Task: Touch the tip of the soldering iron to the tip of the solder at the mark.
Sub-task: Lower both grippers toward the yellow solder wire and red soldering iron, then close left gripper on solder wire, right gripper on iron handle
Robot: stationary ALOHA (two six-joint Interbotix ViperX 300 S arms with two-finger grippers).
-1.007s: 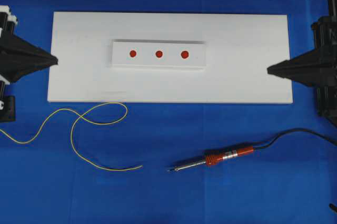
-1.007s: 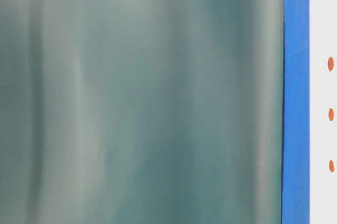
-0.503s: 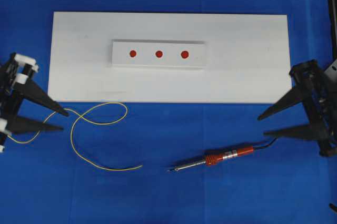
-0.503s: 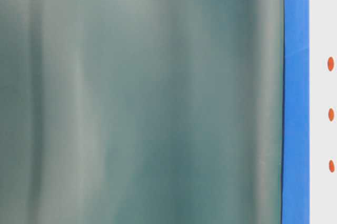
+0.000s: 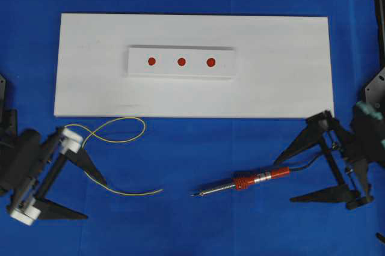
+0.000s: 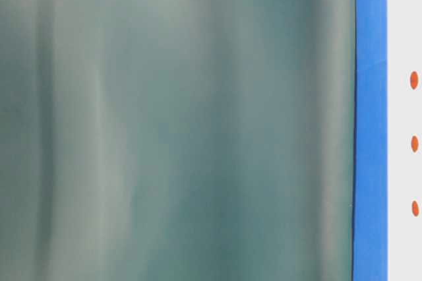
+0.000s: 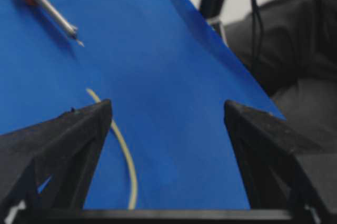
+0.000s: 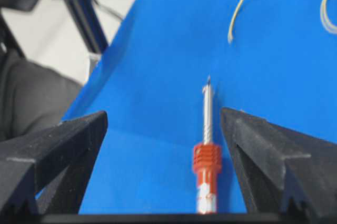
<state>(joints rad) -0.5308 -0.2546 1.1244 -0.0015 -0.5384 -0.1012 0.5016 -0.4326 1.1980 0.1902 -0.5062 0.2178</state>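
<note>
The soldering iron [image 5: 246, 182] lies on the blue cloth in front of the white board, with its tip pointing left. The yellow solder [image 5: 135, 194] lies curled at the front left. Three red marks [image 5: 181, 61] sit on a raised white block [image 5: 180, 73]. My left gripper [image 5: 95, 199] is open, high over the solder's lower curve. My right gripper [image 5: 284, 181] is open, high over the rear of the iron's handle. In the left wrist view the solder [image 7: 126, 155] passes by the left finger. In the right wrist view the iron [image 8: 207, 161] lies near the right finger.
The white board [image 5: 283, 82] spans the middle of the table. The iron's black cord [image 5: 307, 163] runs right under my right gripper. The table-level view is mostly filled by a blurred grey-green surface, with the marks [image 6: 414, 144] at its right edge.
Both arms have moved from the board's ends toward the table's front. The grippers went from shut to open. The left one came over the solder, the right one over the iron's handle.
</note>
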